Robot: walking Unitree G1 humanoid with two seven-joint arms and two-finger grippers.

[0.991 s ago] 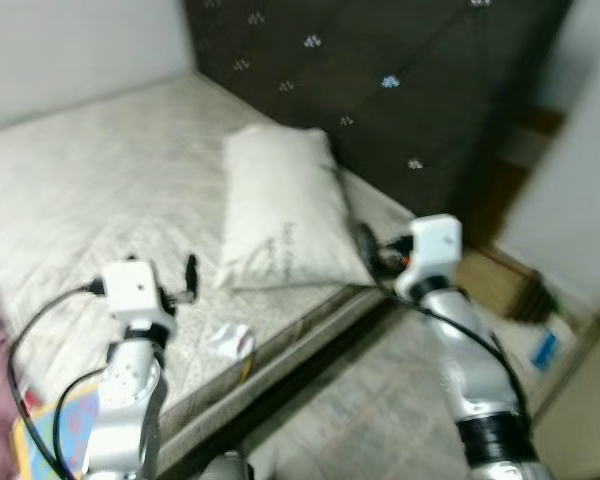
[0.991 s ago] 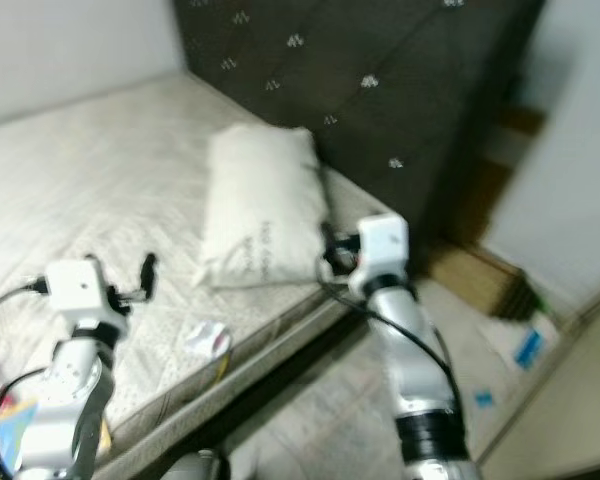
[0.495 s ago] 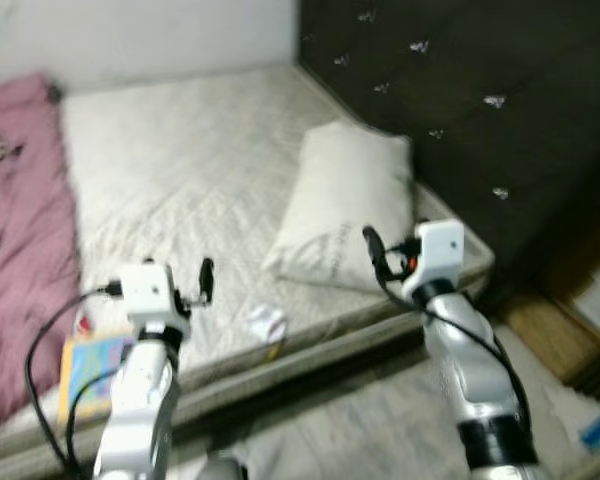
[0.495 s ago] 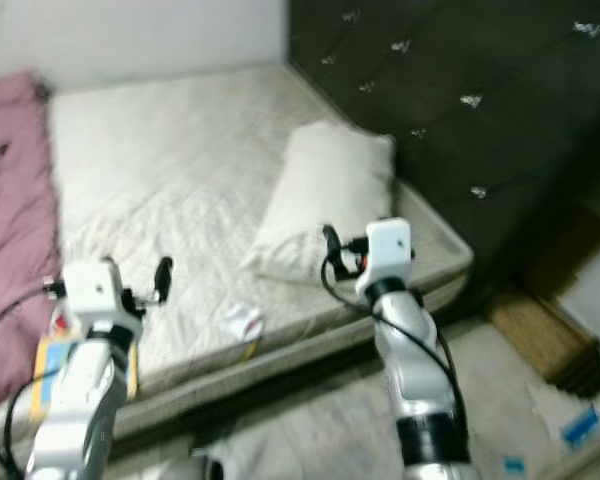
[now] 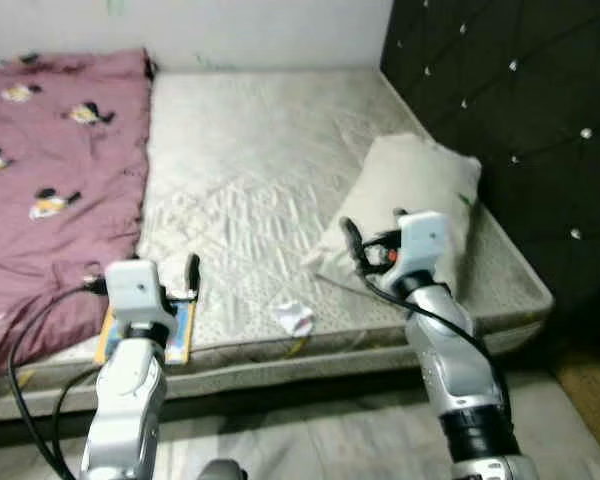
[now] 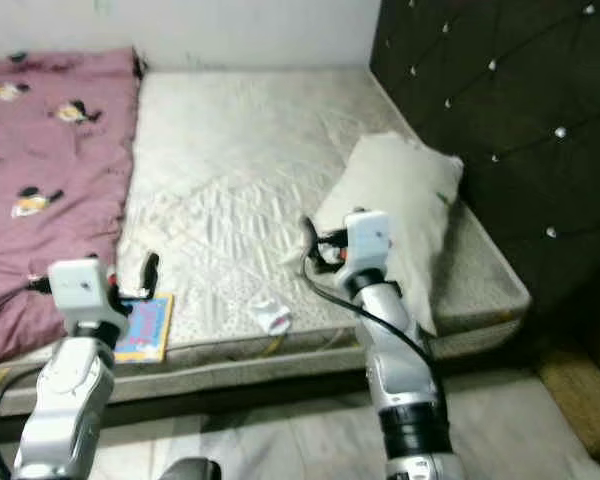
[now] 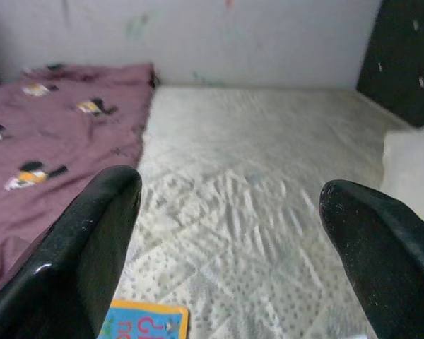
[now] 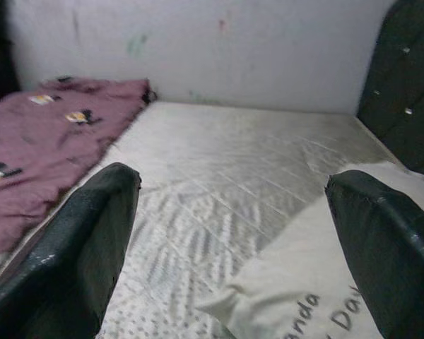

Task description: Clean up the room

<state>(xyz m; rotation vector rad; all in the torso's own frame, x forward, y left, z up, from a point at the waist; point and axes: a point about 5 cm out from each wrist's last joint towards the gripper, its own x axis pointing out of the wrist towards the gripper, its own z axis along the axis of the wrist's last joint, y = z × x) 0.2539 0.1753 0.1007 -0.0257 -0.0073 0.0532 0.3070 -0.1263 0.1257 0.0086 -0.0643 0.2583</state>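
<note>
Left gripper [image 5: 192,270] spread wide, empty, held above the mattress [image 5: 260,160] front edge. Right gripper [image 5: 350,238] also wide, empty, raised over the mattress just in front of the pillow [image 5: 420,195].

Crumpled white scrap [image 5: 294,318] lies on the mattress near its front edge, between the two grippers. Colourful book [image 5: 165,330] sits at the mattress front edge, next to the left gripper, beside the pink blanket [image 5: 50,180]. Dark headboard [image 5: 520,120] behind the pillow.

Change: the whole view has swung since a second ago, so the camera turned; the blanket is now in view and the bed sits squarely ahead. Things on the mattress haven't moved. Likely meaning: robot now lined up to pick clutter, nothing grabbed yet.
</note>
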